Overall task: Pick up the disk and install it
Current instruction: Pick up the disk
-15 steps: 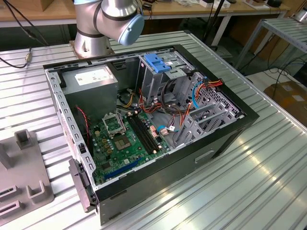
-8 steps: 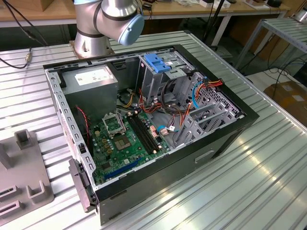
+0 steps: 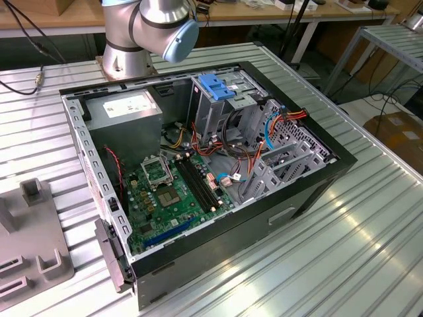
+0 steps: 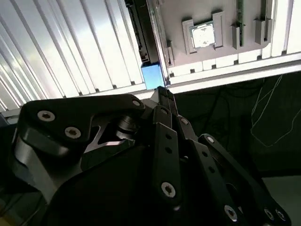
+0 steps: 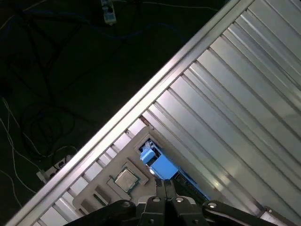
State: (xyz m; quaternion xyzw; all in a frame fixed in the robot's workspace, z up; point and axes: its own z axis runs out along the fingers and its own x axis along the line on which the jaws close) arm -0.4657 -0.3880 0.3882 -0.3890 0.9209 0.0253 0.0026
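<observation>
The disk [image 5: 162,165] lies on a grey fixture plate [image 5: 136,141] on the ribbed metal table, its bright blue carrier end toward me and its dark body [image 4: 141,37] running away from it. In both wrist views my gripper [image 4: 162,94] is over that blue end [image 4: 151,75]. Its two black fingers are pressed together, with nothing visible between them. The tips [image 5: 164,184] appear beside the blue plastic in the image. Whether they touch it I cannot tell. In the exterior view the open computer case [image 3: 317,181] shows its metal drive cage [image 3: 215,112], topped by a fixed blue bracket [image 3: 217,86].
A square silver chip [image 5: 126,179] rests in a recess of the fixture plate beside the disk. The table edge [image 5: 141,101] runs close by, with dark floor and cables beyond. In the exterior view the arm's base [image 3: 125,56] stands behind the case, and a grey fixture [image 3: 33,228] lies at the left.
</observation>
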